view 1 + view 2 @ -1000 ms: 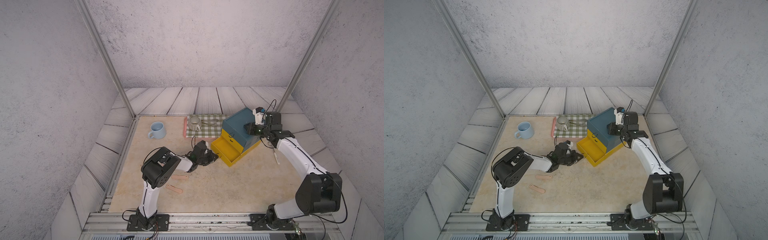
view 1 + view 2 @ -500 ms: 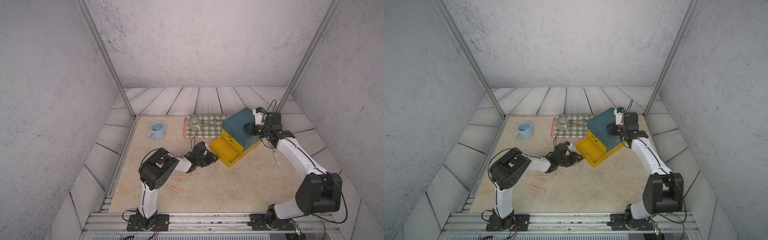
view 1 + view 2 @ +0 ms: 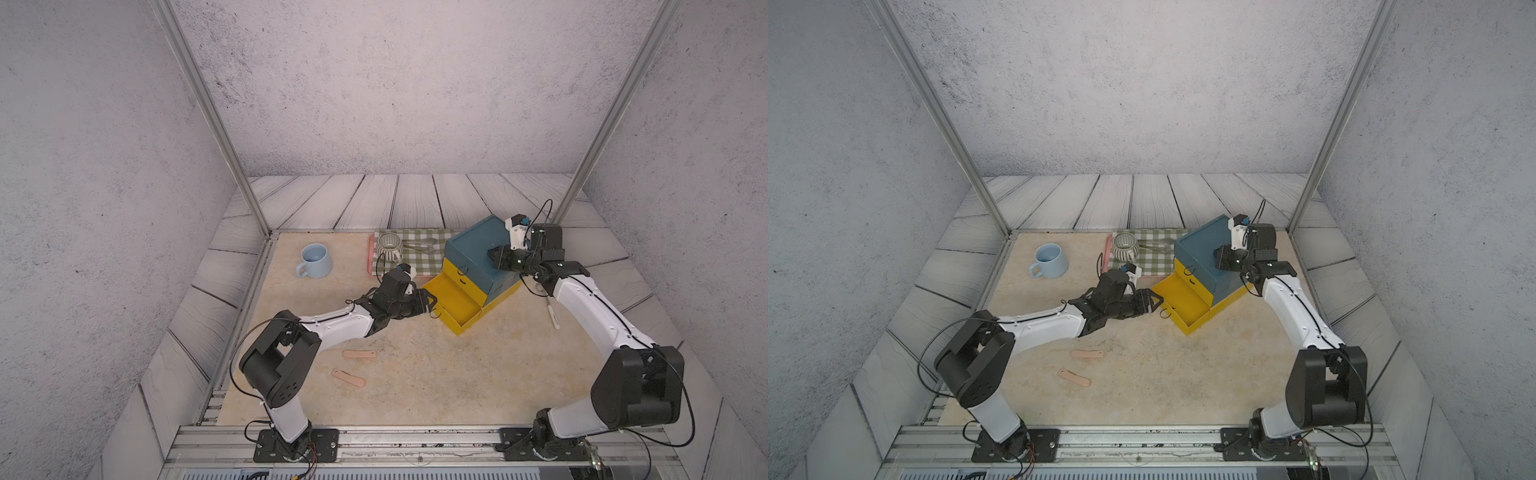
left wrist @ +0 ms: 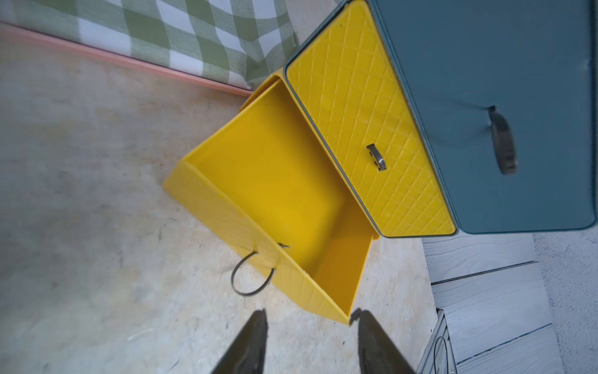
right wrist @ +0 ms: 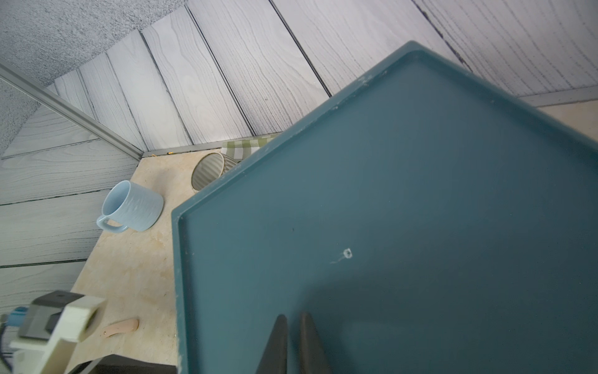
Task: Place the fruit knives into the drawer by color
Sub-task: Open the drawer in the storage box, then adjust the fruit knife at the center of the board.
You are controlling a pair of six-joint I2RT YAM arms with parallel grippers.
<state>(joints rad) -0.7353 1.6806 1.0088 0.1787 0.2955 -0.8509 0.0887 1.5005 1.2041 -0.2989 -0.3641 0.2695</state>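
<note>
From my station, both top views put the drawer [image 3: 473, 245] on the back right part of the surface, turned at an angle, its bottom drawer box [image 3: 457, 322] pulled out toward the middle. The left gripper [image 3: 432, 305] hovers just off that box's front, near the ring pull [image 4: 252, 278]. Only the left wrist view settles its state: the two fingers [image 4: 252, 340] stand well apart with nothing between them, so it is released. That view also gives me the quilted yellow front above and the box's yellow inside, but none of the fruit knives. For those I need a top view: two salmon pink fruit knives [image 3: 359, 354] [image 3: 348, 377] lie flat on the surface left of middle, toward the front edge, beside the left forearm and well apart from the drawer. The right wrist view catches one of them [image 5: 121, 327] past the chest's edge. The right gripper [image 5: 293, 315] sits over the chest's teal top, and the right wrist view shows it clenched on nothing; I cannot tell whether the tips touch the top. A blue mug [image 3: 316, 259] stands near the back left corner, the pink tray [image 3: 371, 257] with checkered cloth at the back edge, and a white stick [image 3: 552, 316] near the right edge.
</note>
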